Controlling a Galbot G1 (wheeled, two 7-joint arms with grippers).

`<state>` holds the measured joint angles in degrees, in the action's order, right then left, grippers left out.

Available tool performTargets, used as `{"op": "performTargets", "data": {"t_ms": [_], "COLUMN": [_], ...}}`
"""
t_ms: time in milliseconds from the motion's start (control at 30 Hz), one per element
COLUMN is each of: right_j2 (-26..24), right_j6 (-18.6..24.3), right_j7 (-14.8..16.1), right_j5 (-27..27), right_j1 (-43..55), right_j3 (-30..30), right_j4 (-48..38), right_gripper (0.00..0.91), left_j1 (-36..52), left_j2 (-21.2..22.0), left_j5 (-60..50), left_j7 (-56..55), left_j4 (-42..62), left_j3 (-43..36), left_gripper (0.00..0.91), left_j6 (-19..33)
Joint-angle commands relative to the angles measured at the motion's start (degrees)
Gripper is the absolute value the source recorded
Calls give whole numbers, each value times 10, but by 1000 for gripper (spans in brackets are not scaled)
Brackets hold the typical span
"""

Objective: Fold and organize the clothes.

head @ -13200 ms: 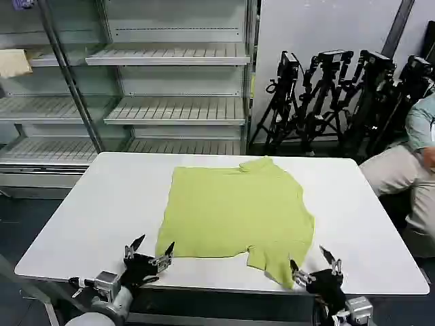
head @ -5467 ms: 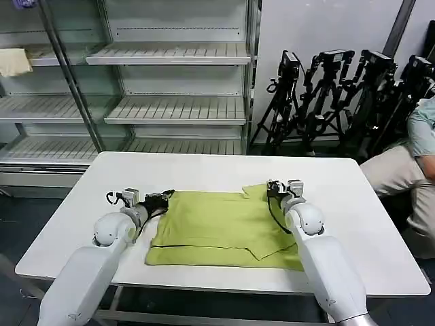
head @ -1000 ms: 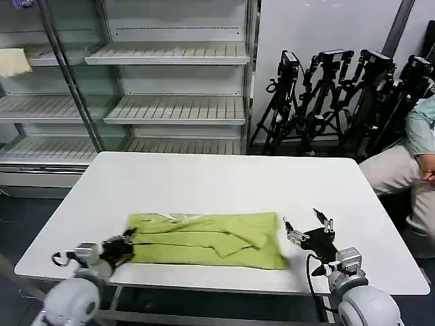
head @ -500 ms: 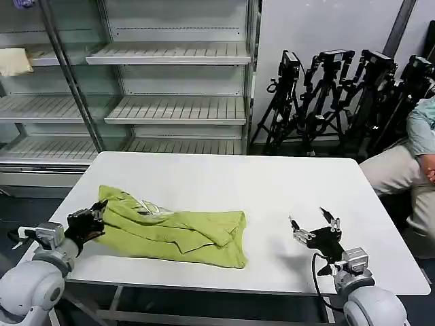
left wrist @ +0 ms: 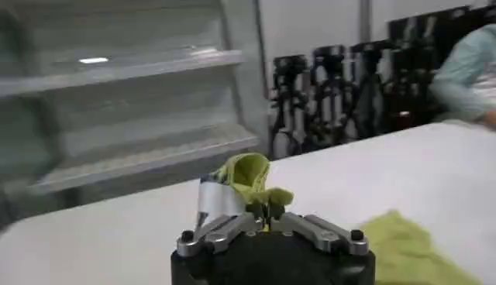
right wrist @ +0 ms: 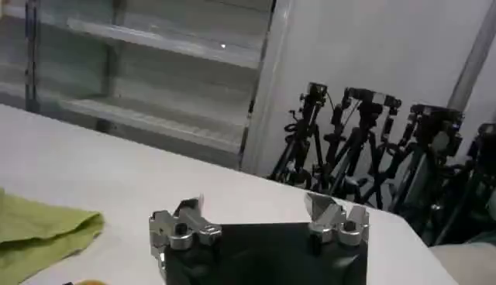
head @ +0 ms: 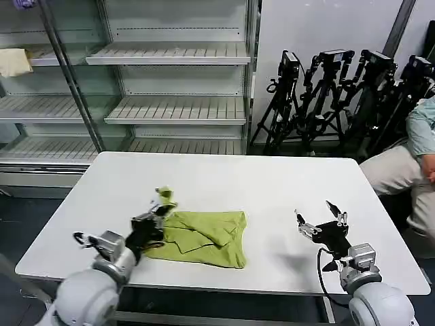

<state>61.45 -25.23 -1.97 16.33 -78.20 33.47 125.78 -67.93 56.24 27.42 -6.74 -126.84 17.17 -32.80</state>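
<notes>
left gripper [head: 160,212] is up off the near-left of the table, fingers pinched closed on the T-shirt [head: 204,236]; right gripper [head: 322,221] hovers near-right, fingers spread wide, holding nothing

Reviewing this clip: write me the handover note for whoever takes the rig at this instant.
Left gripper: shut on an edge of the T-shirt, lifted well above the table, over the shirt's left end.
Right gripper: open, empty, above the table to the right of the shirt, apart from it.
Shirt: a bunched, layered bundle on the near left of the table, not neatly squared.
Done: folded down into a small bundle.
Left: lay the held edge down, flatten and tidy, release.
</notes>
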Motion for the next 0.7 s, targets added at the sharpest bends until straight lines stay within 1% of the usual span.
{"op": "performTargets", "data": {"t_ms": [33, 167, 200, 267, 367, 433, 567, 600, 633, 667, 700], "right_j2": [3, 2, 2, 0, 0, 1, 3, 4, 4, 4, 5], "right_j6": [-3, -7, -8, -11, -11, -11, -11, -11, -11, -11, -10], "right_j7": [-1, -2, -2, -2, -2, -2, -2, -1, -1, -1, -1], "right_j5": [-2, -2, -1, -1, 0, 0, -1, -1, -1, -1, -2], "right_j1": [2, 2, 2, 0, -2, -2, -2, -2, -1, -1, 0], "right_j3": [5, 10, 12, 16, 20, 21, 20, 20, 19, 19, 18], "right_j4": [8, 15, 17, 19, 19, 19, 17, 16, 15, 14, 13], "right_gripper": [907, 907, 907, 907, 907, 907, 907, 907, 907, 907, 907], "left_j1": [90, 112, 115, 120, 131, 137, 144, 145, 145, 145, 144], "left_j2": [59, 63, 65, 68, 77, 80, 83, 83, 84, 85, 85], "left_j5": [-33, -20, 7, 20, 55, 63, 71, 77, 79, 84, 90], "left_j7": [-2, -3, -15, -22, -40, -53, -63, -65, -70, -74, -75], "left_j4": [35, 53, 58, 70, 84, 91, 101, 102, 102, 101, 99], "left_j3": [-154, -181, -191, -198, -202, -204, -205, -204, -204, -204, -204], "left_gripper": [10, 10, 10, 20, 10, 20, 10, 40, 363, 907, 907], "left_j6": [-2, -3, -3, -3, -3, -4, -3, -3, -3, -3, -3]}}
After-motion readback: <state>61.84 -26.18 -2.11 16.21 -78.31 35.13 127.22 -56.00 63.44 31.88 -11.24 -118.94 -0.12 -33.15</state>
